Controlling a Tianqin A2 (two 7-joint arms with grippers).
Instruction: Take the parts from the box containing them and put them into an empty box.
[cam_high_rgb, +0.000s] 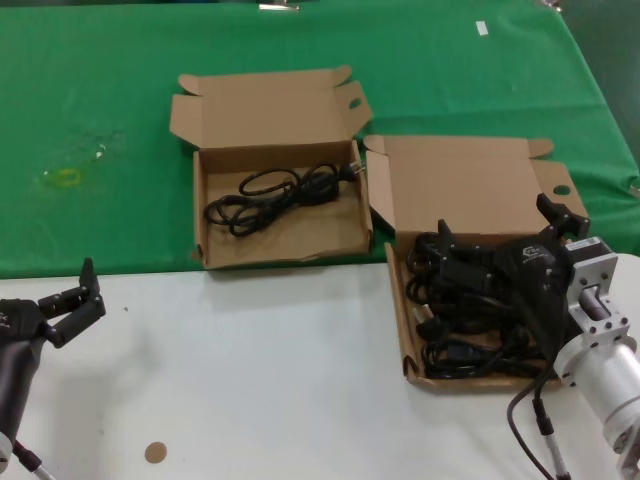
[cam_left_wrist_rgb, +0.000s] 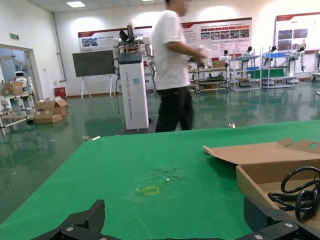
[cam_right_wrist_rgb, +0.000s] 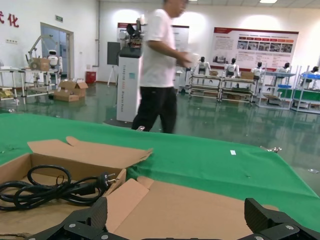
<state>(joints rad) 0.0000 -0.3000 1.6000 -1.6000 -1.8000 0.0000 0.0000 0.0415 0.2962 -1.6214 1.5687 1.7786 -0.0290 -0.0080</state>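
boxes (cam_high_rgb: 282, 246): matt corrugated cardboard | cords (cam_high_rgb: 283, 194): black rubbery | cloth (cam_high_rgb: 100, 100): green felt

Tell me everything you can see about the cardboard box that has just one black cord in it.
The box is shallow brown corrugated cardboard, open, its hinged lid folded back flat with side tabs and an oval hole. It sits on the green cloth, front wall at the white table's edge, smooth and intact. One coiled black power cord lies inside. Its right side nearly meets the fuller box. No end effector touches it.

Bright even overhead light, ceiling panels glowing, glossy floor reflections, walking person (cam_left_wrist_rgb: 172, 65) motion-blurred, soft shadows
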